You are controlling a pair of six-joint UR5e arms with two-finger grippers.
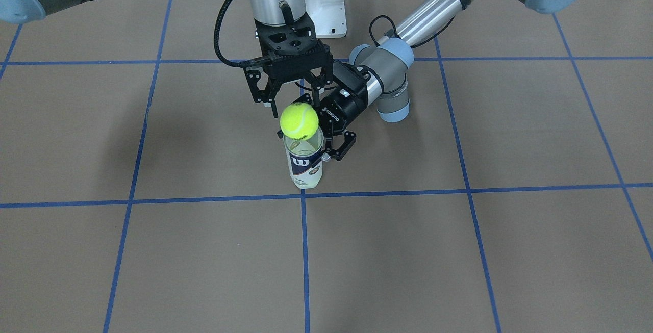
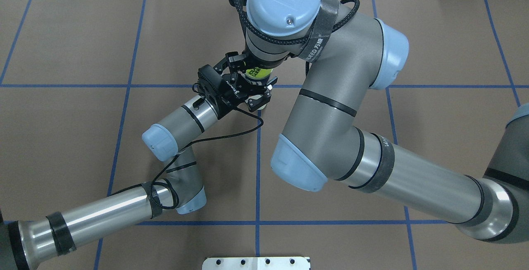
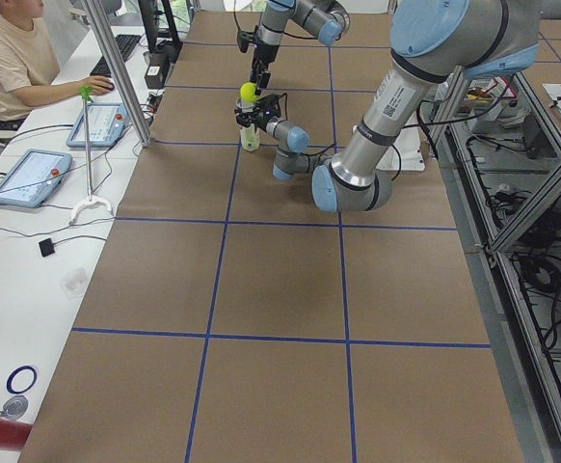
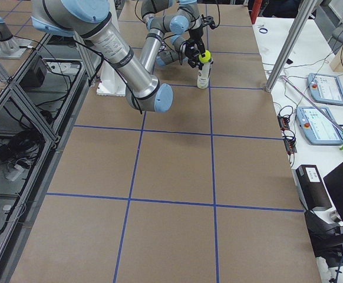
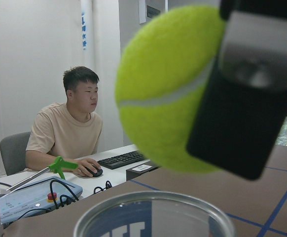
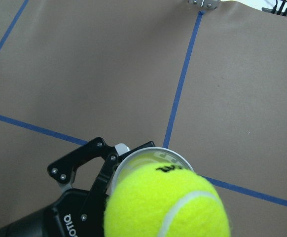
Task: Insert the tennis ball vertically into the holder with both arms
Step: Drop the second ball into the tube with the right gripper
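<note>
A yellow-green tennis ball [image 1: 299, 121] hangs just above the open silver rim of the holder [image 1: 306, 167], a clear can with a navy "W" label, upright on the brown table. My right gripper [image 1: 298, 108] points straight down and is opening around the ball; one of its fingers [image 5: 242, 98] is at the ball's side in the left wrist view. My left gripper [image 1: 319, 144] reaches in sideways and is open around the holder's upper part. The right wrist view shows the ball [image 6: 165, 202] over the holder's mouth [image 6: 153, 158], with a small gap between them.
The white pedestal base [image 1: 326, 1] stands behind the arms at the robot's side. Blue tape lines [image 1: 304, 251] cross the table. An operator [image 3: 11, 58] sits at a desk beyond the table's far edge, with a metal post [image 3: 117, 68] close by.
</note>
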